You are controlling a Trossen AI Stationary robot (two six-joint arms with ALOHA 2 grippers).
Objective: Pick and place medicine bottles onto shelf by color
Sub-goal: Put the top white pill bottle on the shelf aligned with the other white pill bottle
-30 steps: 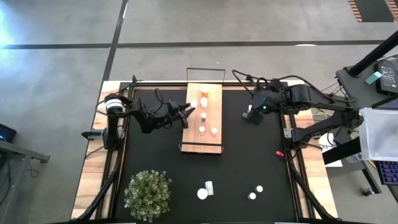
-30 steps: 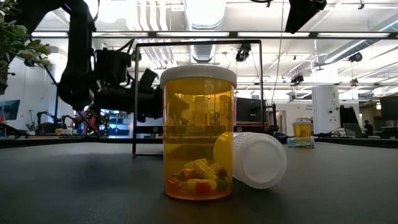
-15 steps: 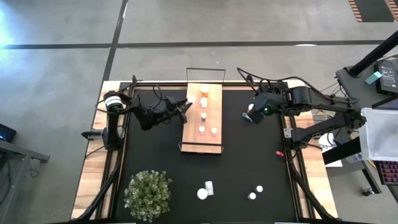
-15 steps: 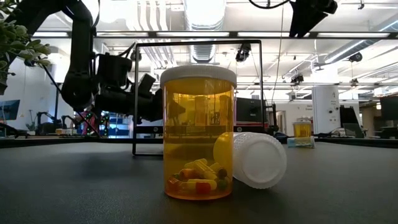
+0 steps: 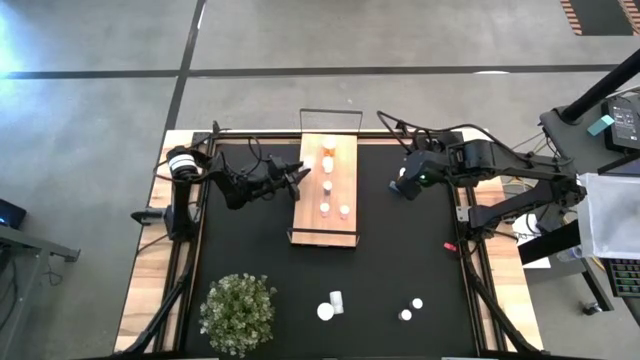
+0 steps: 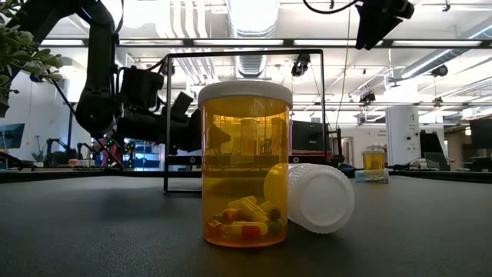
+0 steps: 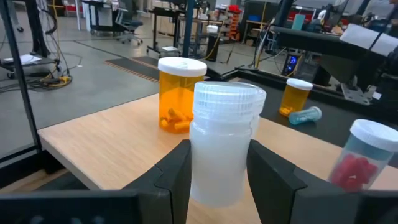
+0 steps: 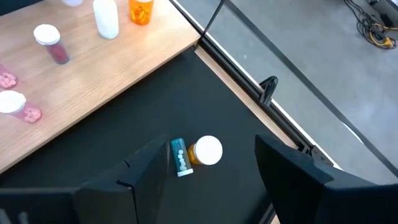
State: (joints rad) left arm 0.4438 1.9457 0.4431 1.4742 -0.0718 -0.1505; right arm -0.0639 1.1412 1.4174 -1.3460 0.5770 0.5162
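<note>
Left gripper [image 7: 217, 177] is clamped on a white bottle [image 7: 224, 143] — upright, over the shelf [image 5: 327, 190] by its left edge (an orange bottle [image 7: 179, 93] stands just behind it). Right gripper [image 8: 211, 171] hangs over the mat right of the shelf, fingers apart, holding nothing — a small orange bottle [image 8: 205, 151] and a blue vial [image 8: 180, 157] sit below it.

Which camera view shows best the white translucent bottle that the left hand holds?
The left wrist view: the white translucent bottle fills the middle, gripped between the left hand's fingers above the light-wood shelf. The high view shows only that hand at the shelf's edge. In the right wrist view the bottle is small. The low view hides it.
</note>
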